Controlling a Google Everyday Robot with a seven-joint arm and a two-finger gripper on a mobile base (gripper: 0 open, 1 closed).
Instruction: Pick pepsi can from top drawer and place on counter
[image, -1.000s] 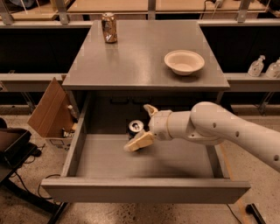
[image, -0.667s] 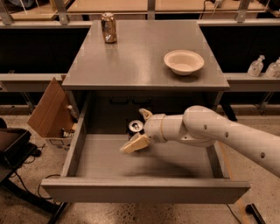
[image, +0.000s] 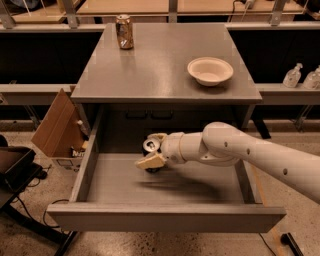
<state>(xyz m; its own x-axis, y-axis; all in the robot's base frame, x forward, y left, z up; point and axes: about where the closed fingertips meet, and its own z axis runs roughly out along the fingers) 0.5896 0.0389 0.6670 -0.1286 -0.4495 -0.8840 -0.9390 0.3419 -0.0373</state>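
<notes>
The pepsi can (image: 150, 145) stands upright in the open top drawer (image: 165, 216), near the middle of its back half; its silver top shows and its dark body is mostly hidden. My gripper (image: 153, 149) reaches in from the right and is closing around the can, with one tan finger (image: 149, 161) in front of it and the other just behind it. The can still rests on the drawer floor. The grey counter (image: 155, 65) lies above the drawer.
A gold-brown can (image: 124, 31) stands at the counter's back left. A white bowl (image: 210, 70) sits at its right. A cardboard box (image: 56, 125) leans to the left of the cabinet. Spray bottles (image: 292, 76) stand on a shelf at the right.
My gripper has moved left, deeper over the can, and its fingers have drawn closer together around it. The can has shifted slightly left.
</notes>
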